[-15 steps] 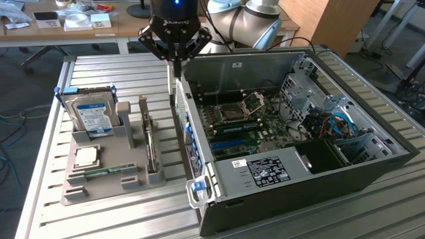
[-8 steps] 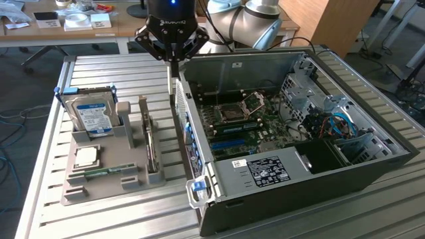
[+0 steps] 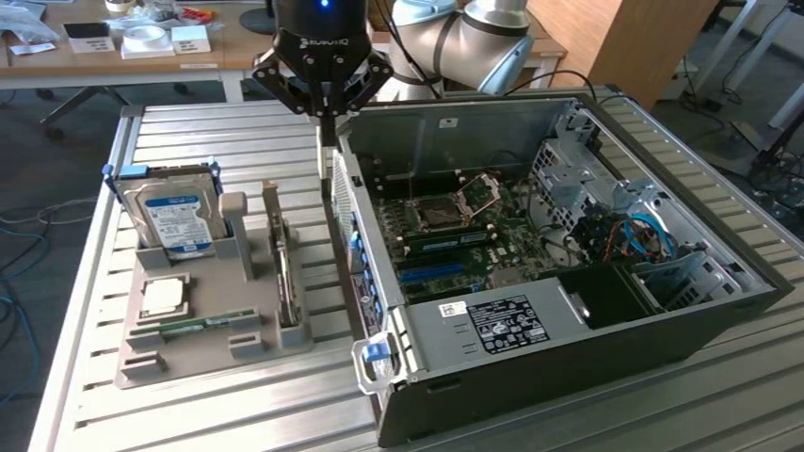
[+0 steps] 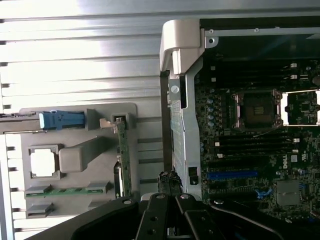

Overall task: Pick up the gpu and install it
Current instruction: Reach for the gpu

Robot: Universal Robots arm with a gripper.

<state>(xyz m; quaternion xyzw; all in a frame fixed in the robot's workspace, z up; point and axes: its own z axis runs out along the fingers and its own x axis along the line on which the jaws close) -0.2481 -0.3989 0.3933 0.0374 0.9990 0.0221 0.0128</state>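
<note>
1 gripper, jaws together and seemingly empty, hangs by the wall of the computer case; the gpu stands edgewise in the grey tray, likely so its top edge is graspable.

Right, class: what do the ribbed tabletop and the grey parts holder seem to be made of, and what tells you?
Tabletop: likely bare aluminium, semi-shiny; it glares under the light and runs in straight, even ribs. Parts holder: probably plastic, matte grey; no glare, chunky shapes, perhaps printed or moulded.
</note>
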